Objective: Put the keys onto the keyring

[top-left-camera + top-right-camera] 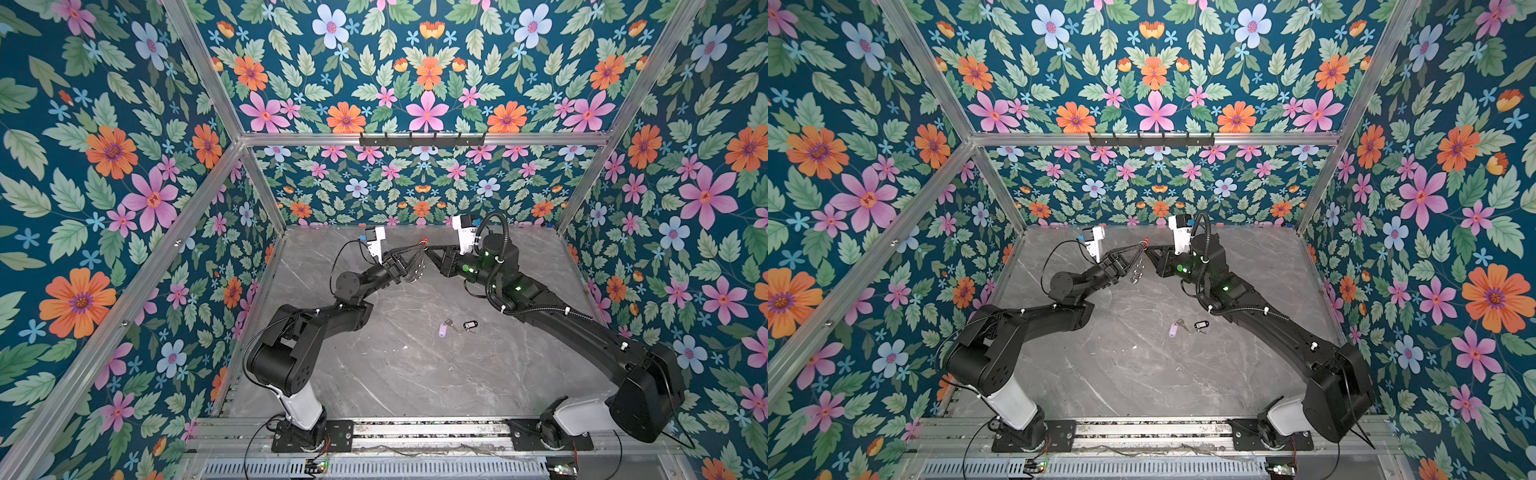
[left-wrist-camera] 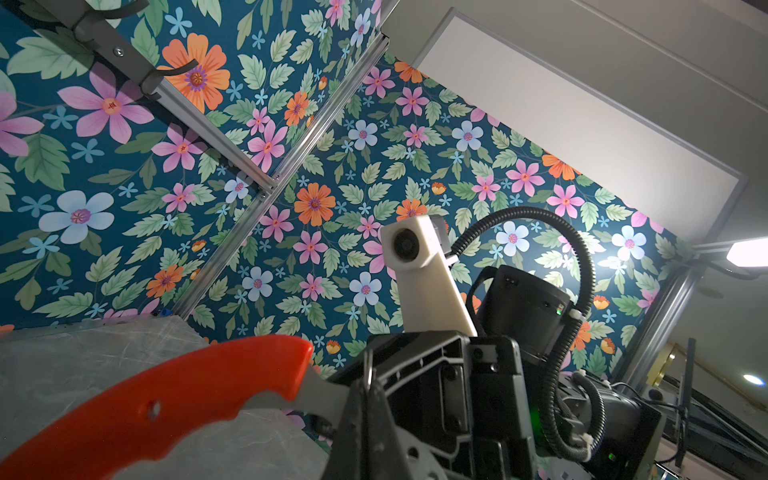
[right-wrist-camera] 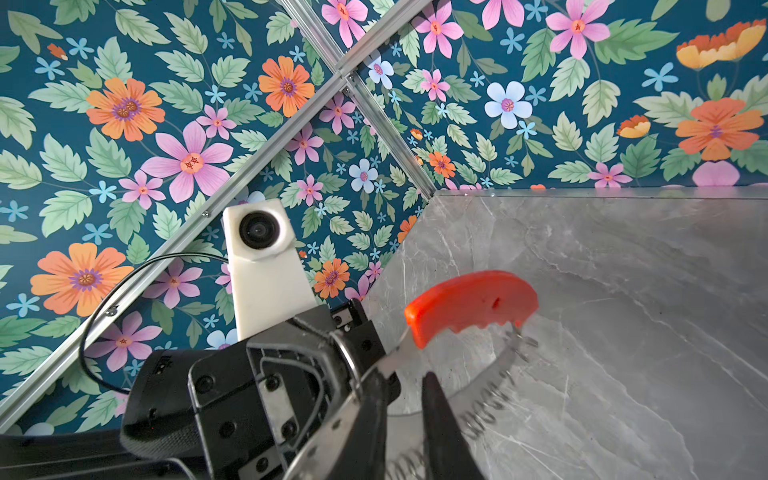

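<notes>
The keyring hangs in the air at the back middle of the table; its red curved section (image 3: pixel 469 303) is uppermost and its row of small silver rings (image 1: pixel 417 269) dangles below. My left gripper (image 2: pixel 369 384) is shut on the keyring's metal end beside the red section (image 2: pixel 166 399); a thin silver ring pokes out between its fingers. My right gripper (image 3: pixel 405 386) faces it from the other side. Its jaws stand a little apart, one finger (image 3: pixel 374 399) against the metal end. The keys lie on the table (image 1: pixel 395 365) nearer the front: a lilac-tagged key (image 1: pixel 443 330) and a black-tagged key (image 1: pixel 470 324).
Floral walls with aluminium posts close in the table on three sides. A black hook rail (image 1: pixel 422 139) runs high on the back wall. Both arm bases sit on a metal rail (image 1: pixel 415 430) along the front edge. The right forearm (image 1: pixel 552 316) passes just right of the keys.
</notes>
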`<action>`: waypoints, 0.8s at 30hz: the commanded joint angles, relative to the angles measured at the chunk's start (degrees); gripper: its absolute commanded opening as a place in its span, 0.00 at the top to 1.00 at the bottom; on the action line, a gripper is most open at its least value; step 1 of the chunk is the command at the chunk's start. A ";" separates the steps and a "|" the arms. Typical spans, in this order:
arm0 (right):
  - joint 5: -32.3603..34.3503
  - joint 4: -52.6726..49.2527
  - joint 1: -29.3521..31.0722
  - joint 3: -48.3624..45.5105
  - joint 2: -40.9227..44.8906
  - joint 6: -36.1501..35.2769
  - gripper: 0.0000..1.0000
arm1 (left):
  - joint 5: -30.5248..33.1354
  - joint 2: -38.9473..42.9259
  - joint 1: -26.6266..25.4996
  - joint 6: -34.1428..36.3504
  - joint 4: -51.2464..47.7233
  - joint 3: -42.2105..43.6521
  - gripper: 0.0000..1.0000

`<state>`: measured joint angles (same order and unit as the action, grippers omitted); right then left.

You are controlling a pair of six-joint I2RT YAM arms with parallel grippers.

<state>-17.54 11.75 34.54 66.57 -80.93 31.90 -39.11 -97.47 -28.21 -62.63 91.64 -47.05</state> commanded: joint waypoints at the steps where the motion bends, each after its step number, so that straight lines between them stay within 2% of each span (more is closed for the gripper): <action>1: 0.89 0.22 0.17 -0.07 0.94 -0.17 0.82 | -0.26 0.53 -0.09 0.81 4.08 0.24 1.00; 6: 6.05 -3.49 0.17 -1.48 3.94 -2.90 0.82 | 0.34 1.90 -0.23 6.15 3.27 1.76 1.00; 9: 9.60 -5.44 0.17 -2.97 5.99 -3.94 0.82 | 2.74 4.89 -0.98 16.49 -3.59 3.50 1.00; 11: 11.60 -6.29 0.15 -4.11 7.11 -4.12 0.82 | 7.41 8.20 -2.65 28.13 -15.52 3.77 1.00; 13: 12.34 -6.30 0.17 -5.20 7.90 -4.12 0.82 | 14.80 11.00 -5.38 39.38 -31.52 1.73 1.00; 15: 12.62 -6.21 0.15 -6.12 8.34 -3.84 0.82 | 23.24 12.00 -8.26 46.60 -43.54 -1.68 1.00; 17: 12.86 -6.04 0.15 -6.91 8.75 -3.77 0.82 | 28.39 11.89 -9.82 47.95 -48.08 -3.76 1.00; 24: 13.06 -5.51 0.15 -7.60 8.67 -3.69 0.82 | 41.06 12.30 -14.93 52.36 -49.45 -5.07 1.00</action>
<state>-5.41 5.34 34.59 58.81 -72.27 28.29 -6.24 -85.89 -41.93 -15.53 43.64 -51.46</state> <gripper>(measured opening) 0.184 0.050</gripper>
